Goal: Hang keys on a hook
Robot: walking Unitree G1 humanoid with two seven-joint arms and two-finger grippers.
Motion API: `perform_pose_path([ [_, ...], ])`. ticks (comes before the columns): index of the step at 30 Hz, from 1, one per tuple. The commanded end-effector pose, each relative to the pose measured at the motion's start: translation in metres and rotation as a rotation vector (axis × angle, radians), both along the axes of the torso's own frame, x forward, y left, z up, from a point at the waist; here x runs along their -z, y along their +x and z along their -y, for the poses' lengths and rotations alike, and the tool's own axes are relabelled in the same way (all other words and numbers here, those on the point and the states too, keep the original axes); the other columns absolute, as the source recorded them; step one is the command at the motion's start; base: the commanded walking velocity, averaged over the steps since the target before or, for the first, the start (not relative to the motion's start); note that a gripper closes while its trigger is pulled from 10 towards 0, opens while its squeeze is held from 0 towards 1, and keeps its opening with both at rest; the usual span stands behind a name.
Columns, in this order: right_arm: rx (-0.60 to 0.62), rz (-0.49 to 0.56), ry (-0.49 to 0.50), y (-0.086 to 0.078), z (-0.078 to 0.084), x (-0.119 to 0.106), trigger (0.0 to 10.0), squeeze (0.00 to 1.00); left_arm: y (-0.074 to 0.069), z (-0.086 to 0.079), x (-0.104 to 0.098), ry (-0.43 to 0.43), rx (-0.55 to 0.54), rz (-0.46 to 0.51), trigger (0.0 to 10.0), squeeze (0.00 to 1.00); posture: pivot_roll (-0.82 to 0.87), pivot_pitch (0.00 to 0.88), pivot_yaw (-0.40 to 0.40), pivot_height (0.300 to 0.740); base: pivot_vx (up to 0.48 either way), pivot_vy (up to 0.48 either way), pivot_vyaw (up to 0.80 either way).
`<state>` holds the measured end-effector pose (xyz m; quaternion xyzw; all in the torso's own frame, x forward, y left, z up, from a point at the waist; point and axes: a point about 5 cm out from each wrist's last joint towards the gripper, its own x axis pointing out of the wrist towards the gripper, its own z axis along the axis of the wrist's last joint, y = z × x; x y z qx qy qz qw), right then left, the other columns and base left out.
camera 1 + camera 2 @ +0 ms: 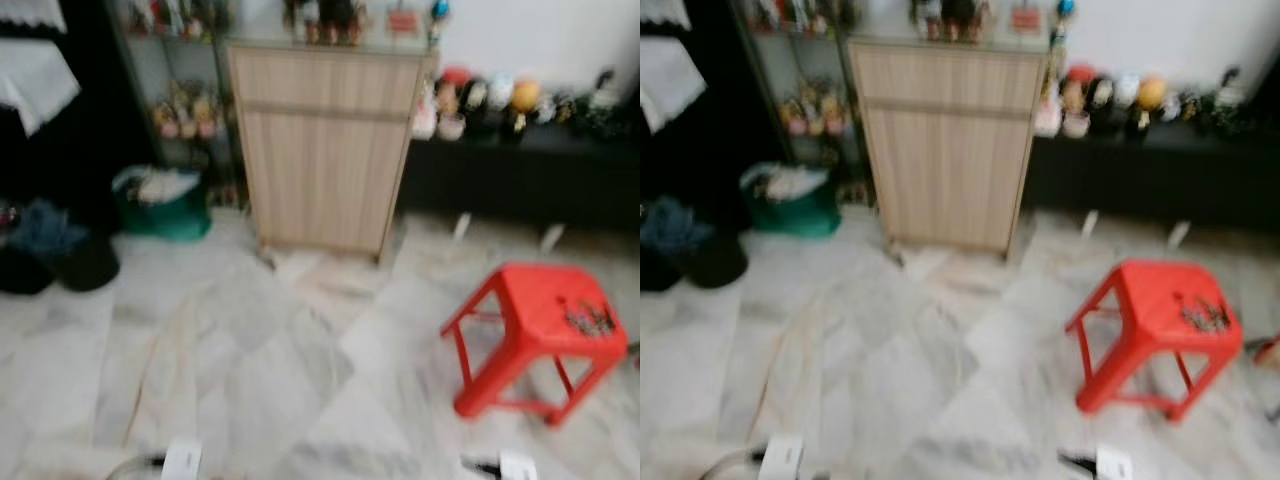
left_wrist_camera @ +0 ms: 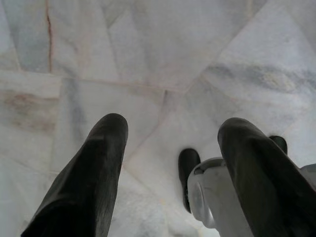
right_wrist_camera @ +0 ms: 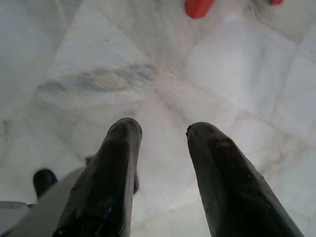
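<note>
Approach phase, before any grasp. The keys lie as a small dark cluster on the seat of a red plastic stool, ahead of the robot and to its right, well apart from both sets of jaws. The left gripper hangs low with its jaws released and spread wide, pointing at bare floor, with the robot's own foot below it. The right gripper hangs likewise, jaws released with nothing between them; a red stool leg shows beyond its fingertips, so the stool lies ahead of this arm and is the nearer target for it.

The head views are blurred, which suggests the robot is walking. The next move probably calls for closing on the stool, then lowering the right jaws over the keys from above; the cluster is flat and loose, so a pinch on a ring or fob may be needed. No hook can be made out.

The floor is pale veined marble tile. Ahead stand a light wooden cabinet, a low dark shelf of figurines, and a green basket.
</note>
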<state>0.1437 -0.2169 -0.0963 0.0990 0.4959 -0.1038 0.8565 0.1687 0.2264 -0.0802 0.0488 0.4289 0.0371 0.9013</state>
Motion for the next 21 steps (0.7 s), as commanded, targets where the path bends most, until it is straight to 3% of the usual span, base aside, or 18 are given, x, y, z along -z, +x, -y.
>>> perform_pose_path([
  [1,0.001,0.015,-0.012,0.002,0.003,-0.002,10.0,0.00,0.001,-0.001,0.000,0.006,0.021,-0.013,10.0,0.00,0.10,0.000,-0.025,0.740,0.000,0.000,0.00],
  [7,0.012,0.044,-0.003,0.007,0.002,-0.004,10.0,0.00,0.009,0.004,-0.003,-0.005,0.050,0.005,10.0,0.00,0.09,0.000,-0.018,0.740,0.000,0.000,0.00],
  [21,0.010,0.025,-0.003,0.008,-0.001,-0.003,10.0,0.00,-0.003,-0.002,0.001,-0.002,0.010,-0.017,10.0,0.00,0.09,0.000,-0.018,0.740,0.000,-0.376,0.00],
])
